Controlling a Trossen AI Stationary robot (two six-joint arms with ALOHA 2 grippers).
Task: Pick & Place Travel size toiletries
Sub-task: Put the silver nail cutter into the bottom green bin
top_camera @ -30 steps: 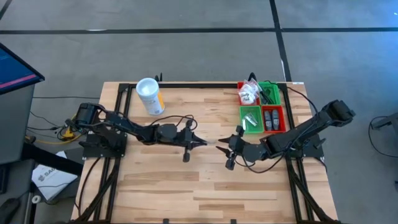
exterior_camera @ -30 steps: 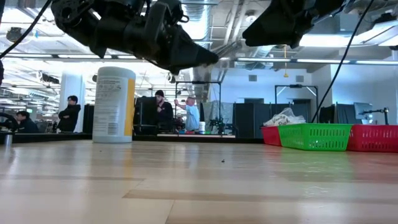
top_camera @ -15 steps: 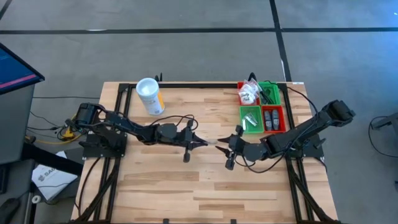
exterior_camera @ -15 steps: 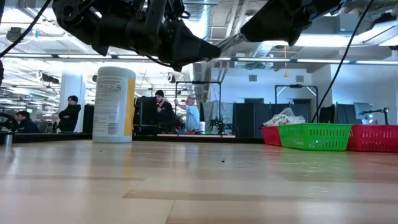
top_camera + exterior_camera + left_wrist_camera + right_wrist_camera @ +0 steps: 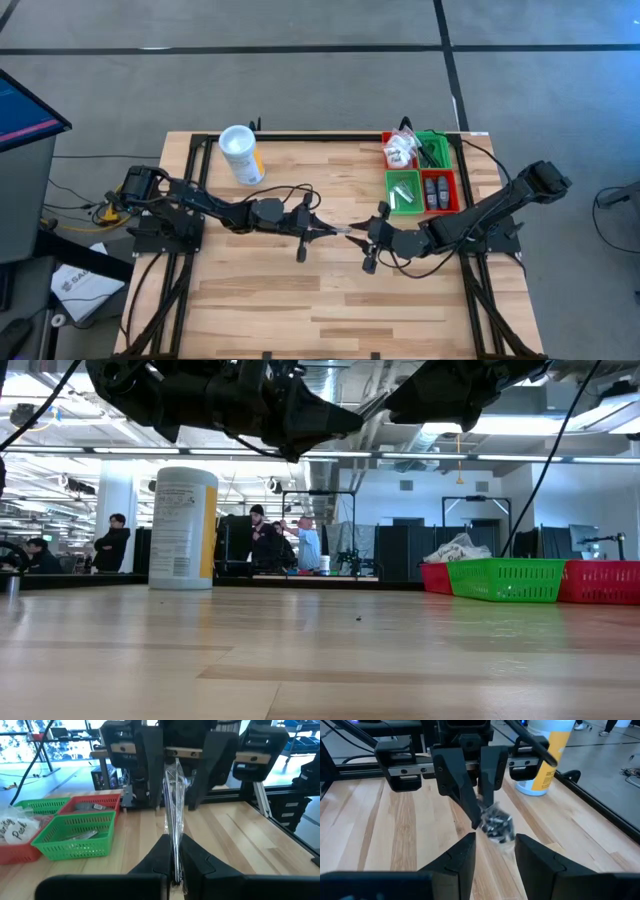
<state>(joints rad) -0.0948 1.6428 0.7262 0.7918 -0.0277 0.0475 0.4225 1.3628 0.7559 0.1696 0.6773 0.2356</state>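
A small clear-wrapped toiletry packet (image 5: 350,233) hangs in the air over the middle of the table. My left gripper (image 5: 325,232) is shut on it and comes from the table's left. My right gripper (image 5: 372,238) faces it from the right and is open. In the right wrist view the packet (image 5: 497,826) reaches in between my right gripper's (image 5: 495,842) two fingertips, with a gap on either side. Other toiletries lie in the red and green bins (image 5: 403,190) at the back right. My left gripper pinches the packet's near end (image 5: 175,851) between its two fingers (image 5: 161,851). The fingers come nearly level from the table's left and lie along the packet. The packet stands edge-up and sticks out past the fingertips toward my right gripper, lifted clear of the table.
A white canister with a yellow label (image 5: 241,154) stands at the back left. Four small bins, red (image 5: 440,190) and green, fill the back right corner. Bare wood lies under both grippers and toward the near edge. People stand in the room beyond the table.
My left gripper has tipped up toward level and risen a little, carrying the packet's free end closer to my right gripper. My right gripper has kept its place and its opening.
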